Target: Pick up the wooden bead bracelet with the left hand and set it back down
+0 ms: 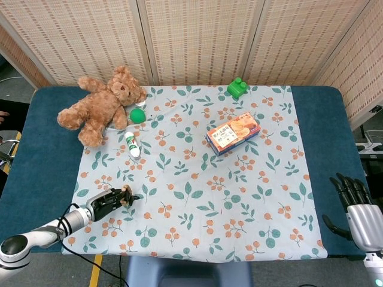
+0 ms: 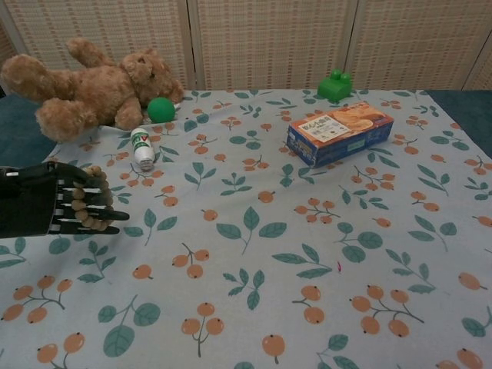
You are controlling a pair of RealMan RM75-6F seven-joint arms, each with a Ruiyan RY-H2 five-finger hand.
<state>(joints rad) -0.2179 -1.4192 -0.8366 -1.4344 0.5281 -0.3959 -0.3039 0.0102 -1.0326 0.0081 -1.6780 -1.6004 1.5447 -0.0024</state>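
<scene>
The wooden bead bracelet [image 2: 97, 201] is a loop of brown beads wrapped against the fingers of my black left hand [image 2: 48, 200] at the left edge of the chest view. In the head view the same left hand [image 1: 109, 201] sits over the front left of the floral cloth [image 1: 197, 197], and the bracelet [image 1: 126, 194] shows at its fingertips. The hand grips the beads; I cannot tell whether they touch the cloth. My right hand [image 1: 354, 206] hovers off the cloth at the front right, fingers spread and holding nothing.
A teddy bear [image 1: 100, 104] lies at the back left with a green ball [image 1: 137, 115] and a small white bottle [image 1: 132, 144] beside it. A biscuit box [image 1: 233, 133] sits mid-cloth, and a green toy block [image 1: 237, 88] at the back.
</scene>
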